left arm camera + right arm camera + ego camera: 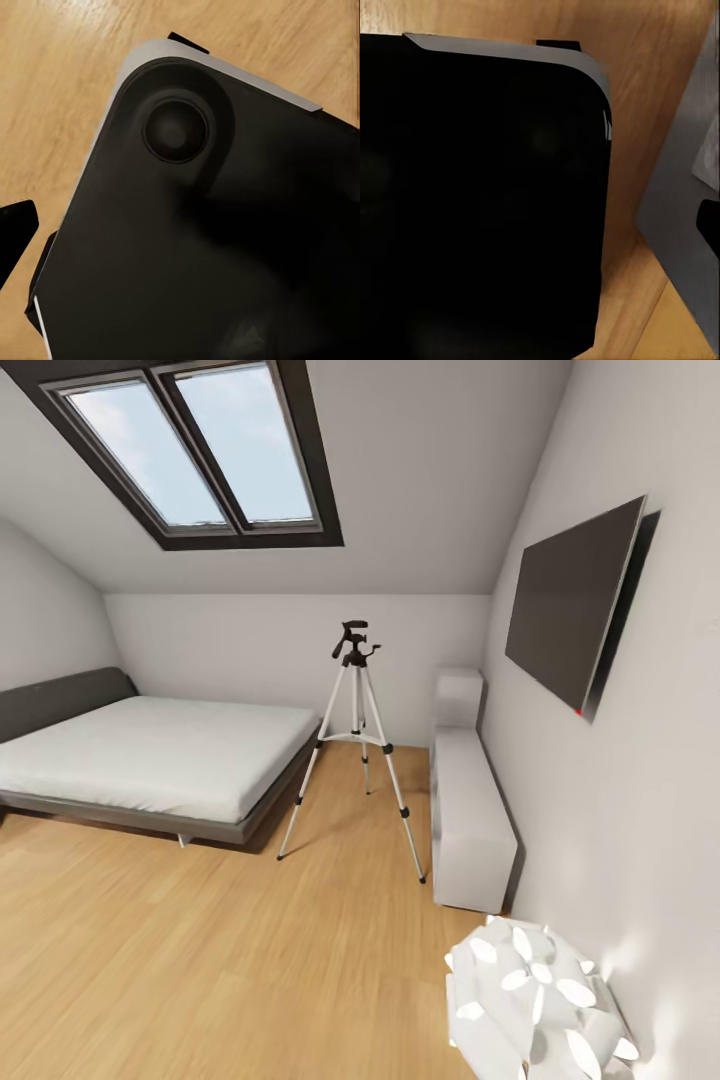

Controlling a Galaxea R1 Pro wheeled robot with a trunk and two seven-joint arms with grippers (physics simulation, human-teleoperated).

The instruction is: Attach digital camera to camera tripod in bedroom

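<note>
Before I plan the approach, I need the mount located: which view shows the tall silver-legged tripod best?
The head view: the silver-legged tripod stands whole on the wood floor, between the grey bed and the white cabinet. Both wrist views show the robot's dark base over floor, not the tripod.

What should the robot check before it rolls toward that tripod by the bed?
1. Camera tripod in sight, standing upright: ok.
2. Tripod's black head bare, nothing mounted: ok.
3. Wood floor toward the tripod free of obstacles: ok.
4. Room on both sides, with bed to one side and white cabinet to the other: ok.
5. White lamp close at the near right: not ok, keep away.
6. Digital camera located: cannot tell.
</note>
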